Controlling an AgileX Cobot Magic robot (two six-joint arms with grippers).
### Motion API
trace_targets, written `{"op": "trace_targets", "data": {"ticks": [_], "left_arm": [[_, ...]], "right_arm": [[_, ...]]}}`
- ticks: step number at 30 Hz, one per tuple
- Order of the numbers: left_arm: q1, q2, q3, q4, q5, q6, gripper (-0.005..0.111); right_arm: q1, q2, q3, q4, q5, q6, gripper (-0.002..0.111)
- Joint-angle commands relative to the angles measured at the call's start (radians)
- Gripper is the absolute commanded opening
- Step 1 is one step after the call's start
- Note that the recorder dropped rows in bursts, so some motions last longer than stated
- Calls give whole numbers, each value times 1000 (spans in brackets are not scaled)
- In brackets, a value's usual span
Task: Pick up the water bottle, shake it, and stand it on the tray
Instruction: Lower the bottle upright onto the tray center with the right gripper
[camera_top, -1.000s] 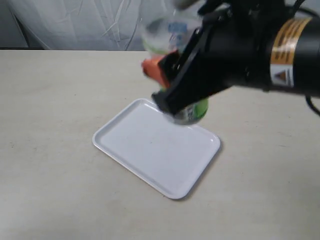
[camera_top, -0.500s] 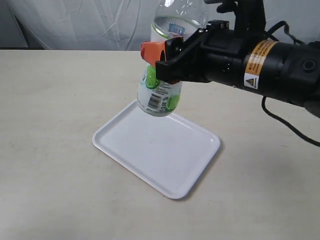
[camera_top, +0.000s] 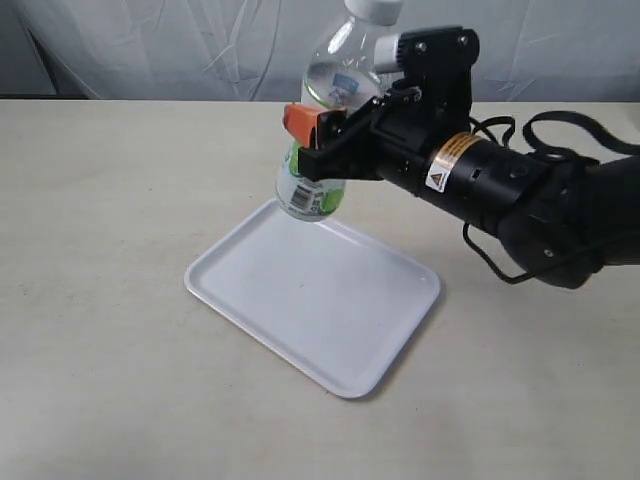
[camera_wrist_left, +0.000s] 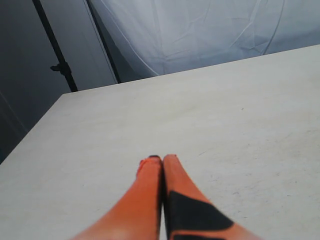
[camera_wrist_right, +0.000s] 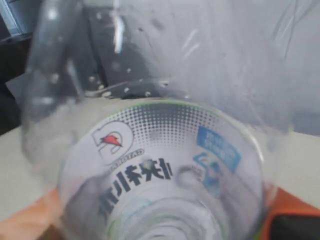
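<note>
The water bottle, clear with a white cap and a white-and-green label, hangs in the air nearly upright, tilted slightly. My right gripper is shut on its middle, orange fingers on both sides. The bottle's base hovers just above the far corner of the white tray, which lies flat on the table. In the right wrist view the bottle fills the picture, label lettering close up. My left gripper is shut with nothing in it, over bare table; it does not show in the exterior view.
The beige table stretches around the tray. A white curtain hangs behind the table's far edge. The right arm's black body and cables reach over the table's right side.
The right arm swung back and the bottle came from a steep tilt to nearly upright, its base moving left to above the tray's far corner. The tray has not moved.
</note>
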Motion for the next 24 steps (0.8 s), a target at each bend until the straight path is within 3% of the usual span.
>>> {"op": "trace_targets", "data": {"ticks": [1,4,8,24], "left_arm": [[1,-4,2,-4,-13,-7,0],[1,-4,2,-4,-13,-7,0],[1,-4,2,-4,-13,-7,0],[1,-4,2,-4,-13,-7,0]], "right_arm": [[-5,79,0,-29,-132,-33,-1],[-5,127,0,-97,-204,-150,-1],[-5,221,-9,-89,-171,-373,-1],[-5,292,-9,-97,-257,-228,-1]]}}
